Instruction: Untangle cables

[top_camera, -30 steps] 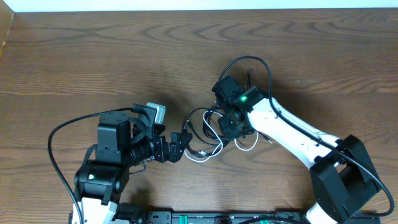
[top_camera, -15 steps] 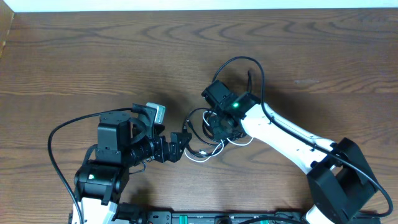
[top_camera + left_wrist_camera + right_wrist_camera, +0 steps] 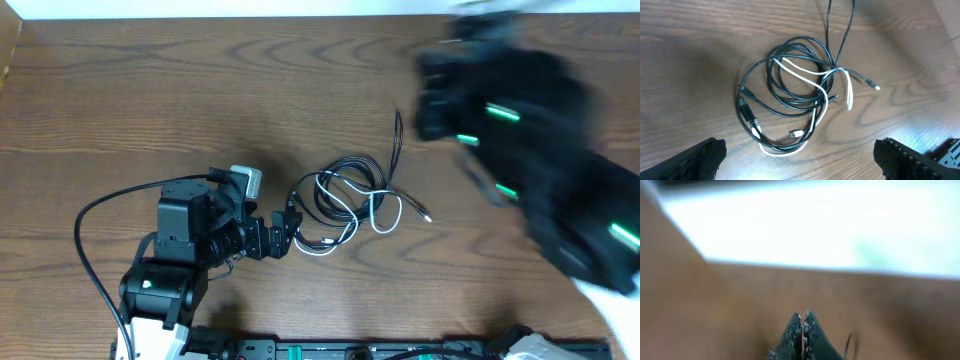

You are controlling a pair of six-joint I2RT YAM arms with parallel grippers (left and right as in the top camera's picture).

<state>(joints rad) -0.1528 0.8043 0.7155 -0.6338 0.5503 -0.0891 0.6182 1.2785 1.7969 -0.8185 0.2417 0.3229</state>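
- Cables (image 3: 345, 205): one loose heap near table (image 3: 150, 100) centre. Black cable (image 3: 828, 25) and white cable (image 3: 848, 92) are looped through each other, not yet separated.
- Heap shape: roughly round coil, no clear long axis. Two black tails run out of the coil toward the far edge. One lead with a small plug (image 3: 875, 87) sticks out on the side toward the R arm.
- L gripper (image 3: 296, 232): jaws fully apart, holding nothing. Heap lies directly ahead of it, just beyond the fingertips; in the wrist view the coil sits centred between the two fingers.
- R gripper (image 3: 802, 325): jaws pressed together, nothing between them. Its wrist cam shows only table and the far edge, no cable in the jaws.
- R arm (image 3: 520, 130): motion-blurred in the overhead view, high and well apart from the heap, at the far-right side.
- Key relation: L gripper is the nearer one by a wide margin.
- Judgement: next pick prob. falls to the R side, approach back down onto the coil.
- Risk: strands overlap closely there, so a grab may take both colours at once.
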